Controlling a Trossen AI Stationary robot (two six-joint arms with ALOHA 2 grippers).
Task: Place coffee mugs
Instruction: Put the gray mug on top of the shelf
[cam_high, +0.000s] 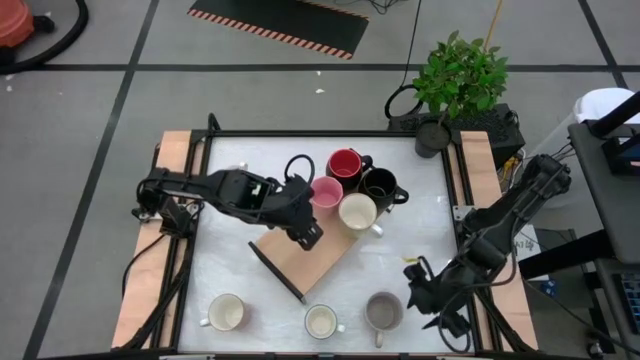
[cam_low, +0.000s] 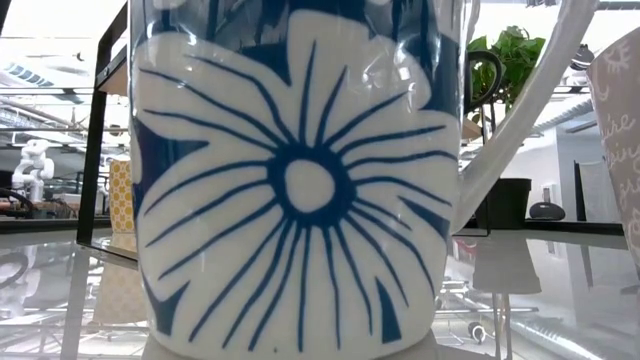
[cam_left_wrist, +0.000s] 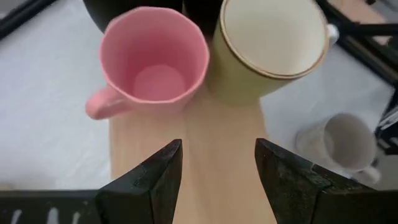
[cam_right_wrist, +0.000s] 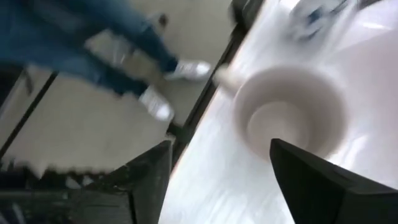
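On the white counter, a wooden board lies at an angle near the middle. My left end effector hangs over the board, fingers spread apart and holding nothing, just short of the pink mug. Pink mug and cream mug sit on the board's far end, touching; red mug and black mug stand behind them. My right end effector is well above the counter at the near right, fingers apart, empty, beside the grey mug. Two white mugs stand along the near edge. One flower-patterned mug fills the low view.
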